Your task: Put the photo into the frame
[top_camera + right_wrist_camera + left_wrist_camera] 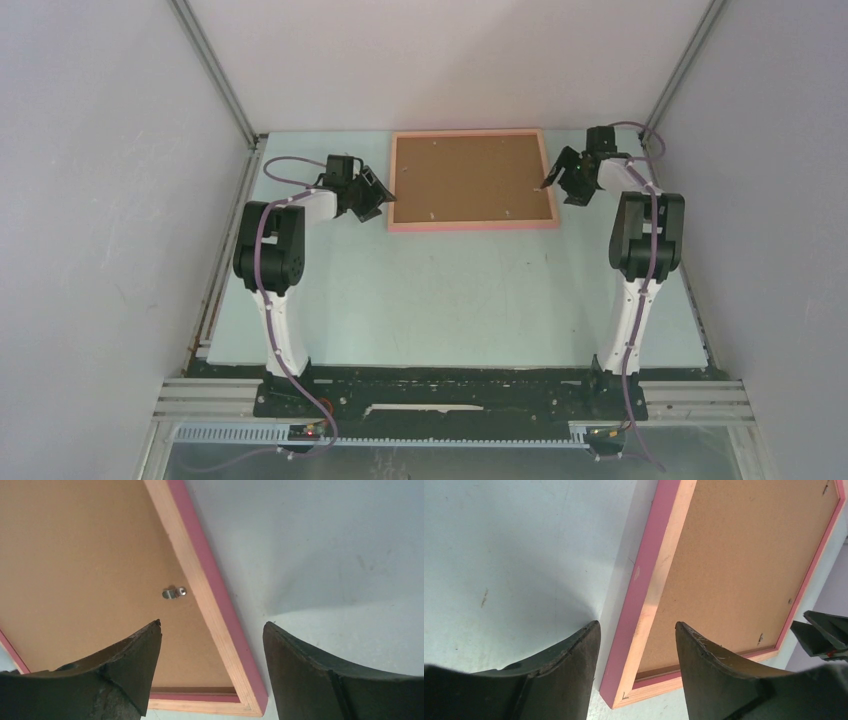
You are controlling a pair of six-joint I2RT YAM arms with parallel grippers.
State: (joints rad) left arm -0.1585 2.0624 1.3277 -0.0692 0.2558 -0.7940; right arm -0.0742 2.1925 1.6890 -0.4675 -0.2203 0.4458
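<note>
Found the frame face-down at the far middle of the counter, with the brown backing board seated inside its rails, presumably laid so for loading from the back. Spotted no photo; cannot tell whether already under the board. Noted left gripper and right gripper open and empty, straddling opposite side rails — likely placed to steady or lift.

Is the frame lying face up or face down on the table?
Face down, flat on the table: the brown backing board faces up inside the frame, and a metal clip shows on it.
</note>
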